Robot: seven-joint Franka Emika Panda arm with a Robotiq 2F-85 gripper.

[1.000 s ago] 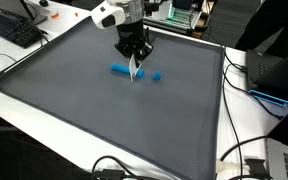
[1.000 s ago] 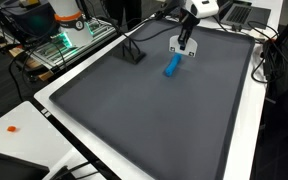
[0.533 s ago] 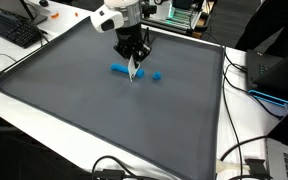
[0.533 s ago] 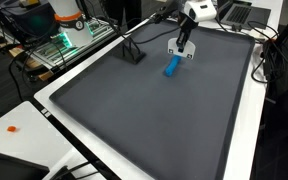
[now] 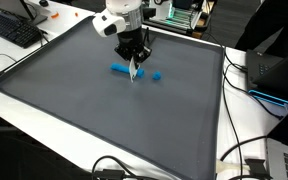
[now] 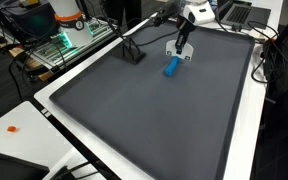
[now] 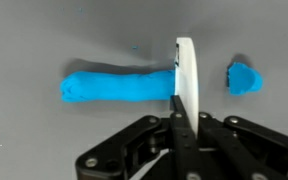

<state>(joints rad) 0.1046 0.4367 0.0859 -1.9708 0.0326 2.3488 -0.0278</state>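
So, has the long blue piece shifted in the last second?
No. The long blue piece stays put relative to the mat edge and small blue piece; the white blade in the gripper stands near one end of the long piece.

Bright even light, soft shadows, slight blur

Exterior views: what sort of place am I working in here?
Likely a lab or office workbench: a keyboard and loose cables lie beside the dark mat, with a rack of electronics behind. The end effector grips a white blade at a blue roll.
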